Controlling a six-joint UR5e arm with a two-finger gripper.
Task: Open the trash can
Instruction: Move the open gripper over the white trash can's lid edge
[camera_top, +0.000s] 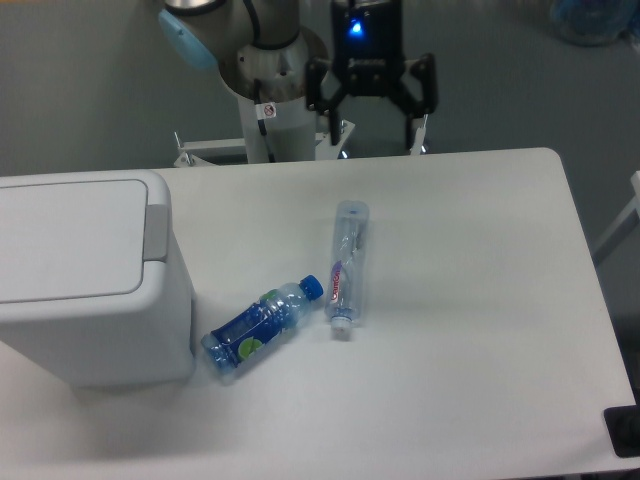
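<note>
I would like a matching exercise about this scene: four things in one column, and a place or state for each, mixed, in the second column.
Things:
1. trash can
2. blue-label bottle
3. clear bottle
4. claw

Places or states:
A. open, above the table's far edge
B. lying near the table's middle, white cap toward the camera
C. at the left, lid shut
D. lying next to the trash can, blue cap

Pairs: 1-C, 2-D, 3-B, 4-A

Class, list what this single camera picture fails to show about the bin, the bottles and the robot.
- Trash can: left side cut off by the picture's edge; inside hidden by the shut lid.
- Arm above the claw: cut off by the top edge.
- Labels on the blue bottle and clear bottle: too small to read.
</note>
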